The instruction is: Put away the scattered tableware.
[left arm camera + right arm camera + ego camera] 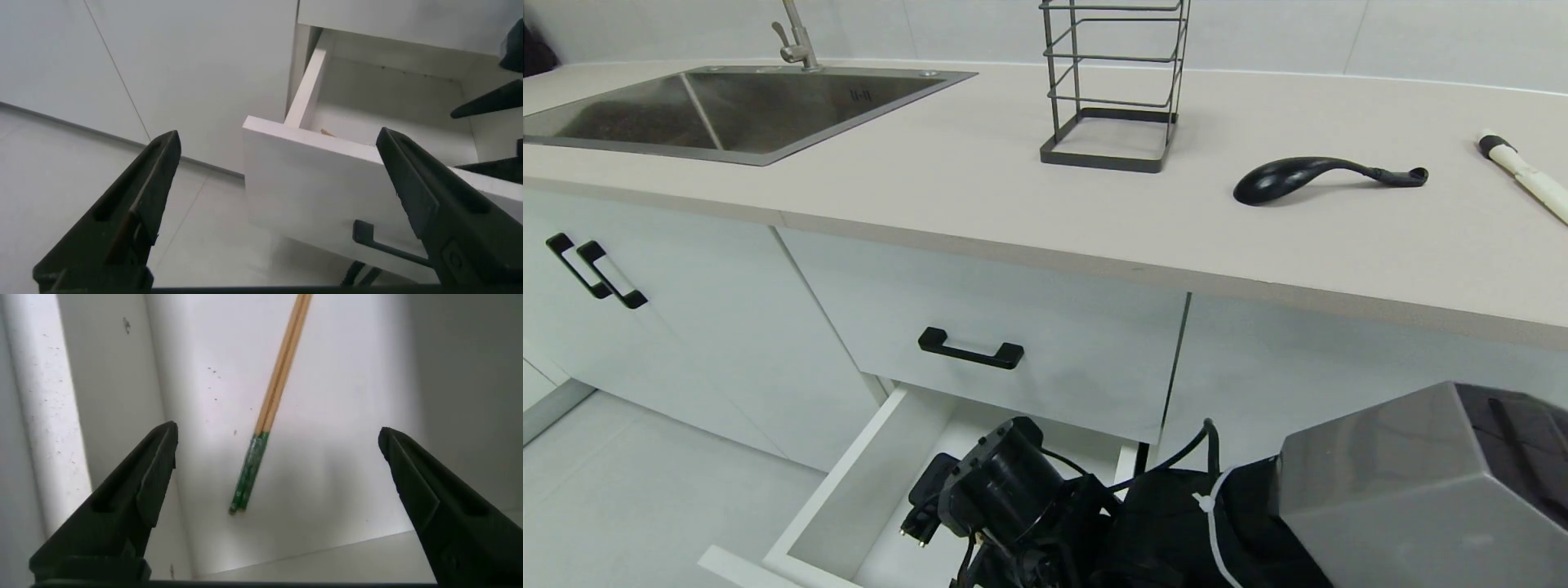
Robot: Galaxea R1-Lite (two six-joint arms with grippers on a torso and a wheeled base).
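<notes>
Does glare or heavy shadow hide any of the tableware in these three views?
Head view: even light; the black ladle throws only a faint shadow on the counter, and the sink gives dull reflections, no glare. Right wrist view: the chopsticks lie well lit on the drawer floor, between the dark sides of the open right claw. Left wrist view: the open left claw is dark against bright cabinet panels.

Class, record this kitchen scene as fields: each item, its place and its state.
Drawer: lower one, pulled open
Right pincer: open, empty, over drawer
Left pincer: open, empty, beside drawer front
Chopsticks: pair lying inside drawer
Black ladle: on counter, right of wire rack
Cream-handled tool: counter, far right
</notes>
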